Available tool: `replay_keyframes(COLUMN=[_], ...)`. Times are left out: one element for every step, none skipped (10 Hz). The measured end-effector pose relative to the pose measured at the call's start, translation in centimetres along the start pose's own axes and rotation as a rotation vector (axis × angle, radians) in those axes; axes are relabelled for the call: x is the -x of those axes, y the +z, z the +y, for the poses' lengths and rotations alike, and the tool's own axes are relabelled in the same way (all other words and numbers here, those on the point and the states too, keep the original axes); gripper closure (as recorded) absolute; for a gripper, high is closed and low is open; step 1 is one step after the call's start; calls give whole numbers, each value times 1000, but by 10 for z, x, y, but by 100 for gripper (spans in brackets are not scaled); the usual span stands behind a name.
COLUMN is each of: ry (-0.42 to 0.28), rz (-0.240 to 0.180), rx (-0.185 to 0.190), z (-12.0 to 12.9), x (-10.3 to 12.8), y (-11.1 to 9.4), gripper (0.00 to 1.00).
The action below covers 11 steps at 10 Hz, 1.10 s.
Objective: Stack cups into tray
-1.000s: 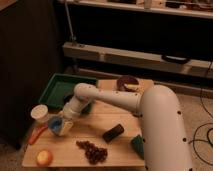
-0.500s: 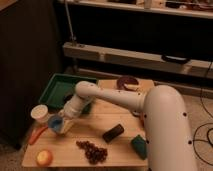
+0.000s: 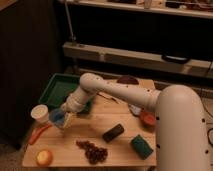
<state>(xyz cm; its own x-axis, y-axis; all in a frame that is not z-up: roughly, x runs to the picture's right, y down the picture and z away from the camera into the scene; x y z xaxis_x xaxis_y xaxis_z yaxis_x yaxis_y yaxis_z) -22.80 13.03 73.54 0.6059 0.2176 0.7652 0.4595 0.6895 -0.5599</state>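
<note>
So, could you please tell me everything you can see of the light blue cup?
The light blue cup is small and looks like plastic, with its open mouth turned up toward the camera. It is held up by the gripper over the left end of the wooden table, just right of the white cup and in front of the green tray, outside it. The gripper at the end of the white arm is right at the cup and covers its right side, so the cup's base and any tilt are hard to judge.
</note>
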Motion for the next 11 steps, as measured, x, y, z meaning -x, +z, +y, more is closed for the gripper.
replay_keyframes(ry=[-7, -16, -30, -49, -62, -76, -84, -93, -107, -113, -121], rz=[7, 11, 10, 0, -20, -66, -79, -88, -93, -94, -94], rx=[-6, -13, -17, -18, -16, -17, -13, -8, 3, 7, 12], z=[-5, -13, -25, -36, -44, -57, -61, -65, -74, -77, -81], x=[9, 19, 32, 43, 50, 57, 61, 66, 75, 80, 83], y=[-10, -22, -29, -30, -29, -28, -25, -21, -10, -6, -2], gripper=[100, 100, 100, 100, 100, 100, 100, 100, 100, 100, 100])
